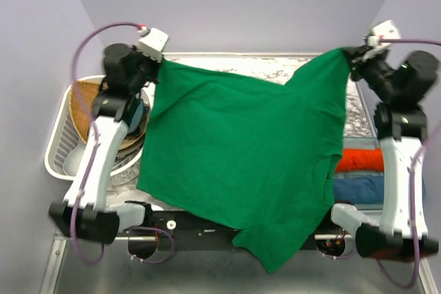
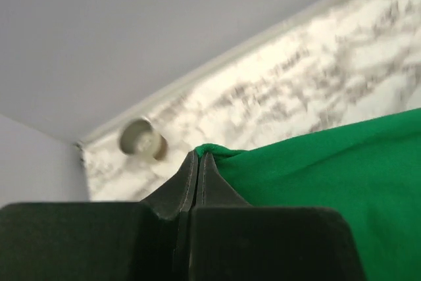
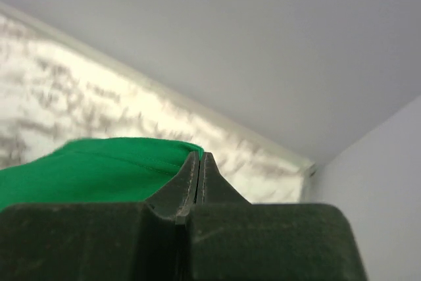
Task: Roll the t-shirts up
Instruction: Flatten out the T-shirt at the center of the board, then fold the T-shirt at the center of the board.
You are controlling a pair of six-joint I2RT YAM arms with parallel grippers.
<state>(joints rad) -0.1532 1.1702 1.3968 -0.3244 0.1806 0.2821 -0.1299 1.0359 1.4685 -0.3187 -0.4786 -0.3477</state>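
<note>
Over table [image 1: 272, 67]: tee [image 1: 241, 149] btwn hands [image 1: 160, 62] [image 1: 346, 51] (corners)

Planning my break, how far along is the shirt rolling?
Done: the orange-red shirt and blue shirt sit as compact bundles at the right. In hand: the left tool and right tool each pinch an edge of the green shirt, holding it spread. Left: laying it flat and rolling it.

Nothing written can be read in any view, no text, label, brand, number or sign. The bright green soft cloth t-shirt [image 1: 234, 156] shows only plain fabric, and the white marbled worktop [image 1: 262, 67] at twelve o'clock shows only grey veining.
</note>
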